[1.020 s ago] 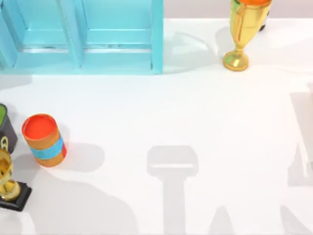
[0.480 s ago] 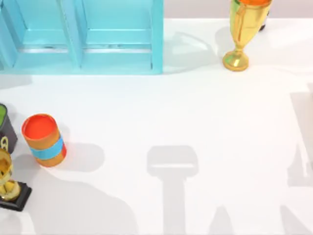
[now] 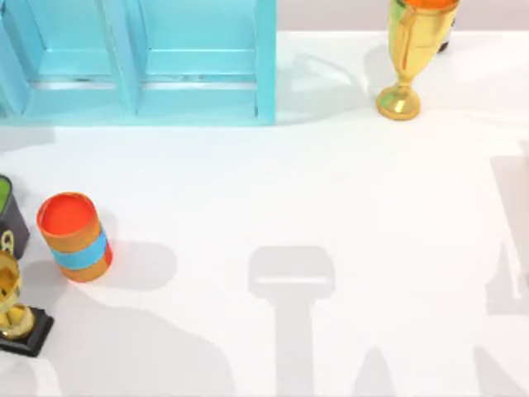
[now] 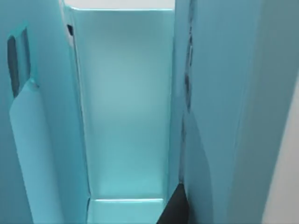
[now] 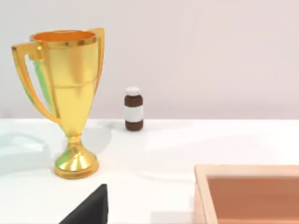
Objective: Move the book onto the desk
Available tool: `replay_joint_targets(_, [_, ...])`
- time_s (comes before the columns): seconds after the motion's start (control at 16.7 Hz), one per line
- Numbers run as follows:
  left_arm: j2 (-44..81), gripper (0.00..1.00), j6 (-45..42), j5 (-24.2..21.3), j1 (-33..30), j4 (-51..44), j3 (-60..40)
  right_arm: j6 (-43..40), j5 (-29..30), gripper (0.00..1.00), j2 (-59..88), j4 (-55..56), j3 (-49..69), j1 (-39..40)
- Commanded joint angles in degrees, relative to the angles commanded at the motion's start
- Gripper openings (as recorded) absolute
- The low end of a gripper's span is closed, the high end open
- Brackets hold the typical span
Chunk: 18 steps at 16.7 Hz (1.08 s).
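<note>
Left gripper [image 4: 175,211] is nosed up close to the light-blue shelf unit [image 4: 121,107], with a dark sliver of it at the mouth of a tall compartment. I cannot tell whether it is spread or closed. The right gripper [image 5: 88,207] is parked off to the right, facing the gold trophy [image 5: 70,102], and I cannot tell its state either.

The desk [image 3: 331,182] lies broad and white, with plenty of bare surface in the middle to set something down. At its far left the shelf unit stands with its compartments open to the front. The book, I judge, stands among those teal walls just ahead of the left gripper, possibly the flat face beside the dark sliver. I cannot tell cover from shelf wall, so touching or apart is unclear.

To do this step well, I would go in straight along the compartment, keep off the dividers, grip the book across its thickness, then draw it out level. The orange can [image 3: 74,236] stands well to the left of the open middle.
</note>
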<state>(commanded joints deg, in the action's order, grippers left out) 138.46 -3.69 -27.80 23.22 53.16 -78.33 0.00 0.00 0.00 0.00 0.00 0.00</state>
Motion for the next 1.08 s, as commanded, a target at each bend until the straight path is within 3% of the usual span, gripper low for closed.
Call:
replay_joint_targets(0.36, [-15.32,0.0,-0.2,-4.95,2.83,-11.0,9.65,0.0,0.0,1.0,0.0,0.0,0.0,0.0])
replay_joint_targets(0.78, [-45.31,0.0,-1.89,-13.1,11.67,-26.54,22.85,0.0,0.0,1.0,0.0,0.0,0.0,0.0])
replay_joint_targets(1.08, [-56.39,0.0,-2.85,-15.47,16.55,-31.37,26.41,0.0,0.0,1.0,0.0,0.0,0.0,0.0])
